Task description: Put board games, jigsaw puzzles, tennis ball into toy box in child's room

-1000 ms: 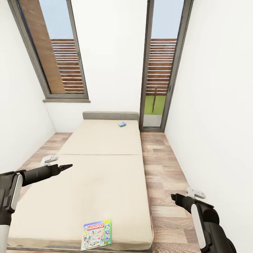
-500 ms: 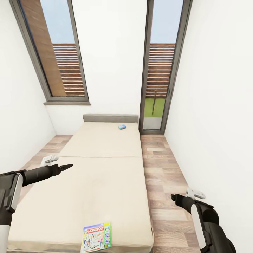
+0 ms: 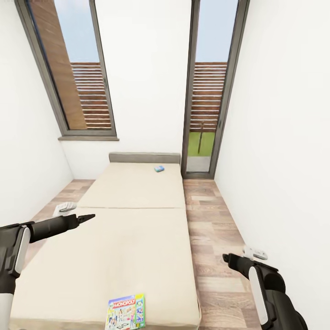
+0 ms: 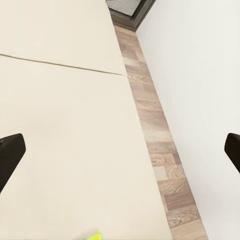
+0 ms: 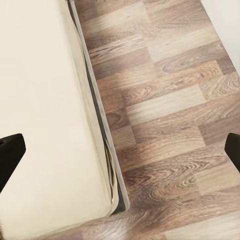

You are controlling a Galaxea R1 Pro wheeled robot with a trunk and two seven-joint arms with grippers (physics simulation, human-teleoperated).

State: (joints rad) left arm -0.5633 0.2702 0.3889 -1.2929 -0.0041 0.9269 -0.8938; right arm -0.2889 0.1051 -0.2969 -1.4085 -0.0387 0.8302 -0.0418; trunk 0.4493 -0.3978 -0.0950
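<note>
Two board games lie on the bed (image 3: 133, 243). The green-edged one with a white colourful cover (image 3: 126, 312) rests at the mattress's near edge, and its green corner (image 4: 94, 235) peeks into the left wrist view. The small blue one (image 3: 159, 168) sits far off by the grey headboard (image 3: 143, 157). My left gripper (image 3: 86, 217) hovers over the left side of the mattress, and its fingers (image 4: 10, 155) are spread wide, open and empty. My right gripper (image 3: 227, 258) hangs over the wood floor beside the bed. It is open too, with fingers (image 5: 10, 152) far apart. The table, toy box, puzzles and ball are out of view.
A strip of wood plank floor (image 3: 211, 220) runs along the bed's right side between the frame (image 5: 100, 145) and the white wall (image 3: 284, 160). A narrower strip lies on the left. Tall dark-framed windows (image 3: 78, 78) stand behind the headboard.
The whole picture has shifted slightly, so the camera moved: the bed and windows sit a little lower and farther. Both arms hold the same pose and the games lie where they were.
</note>
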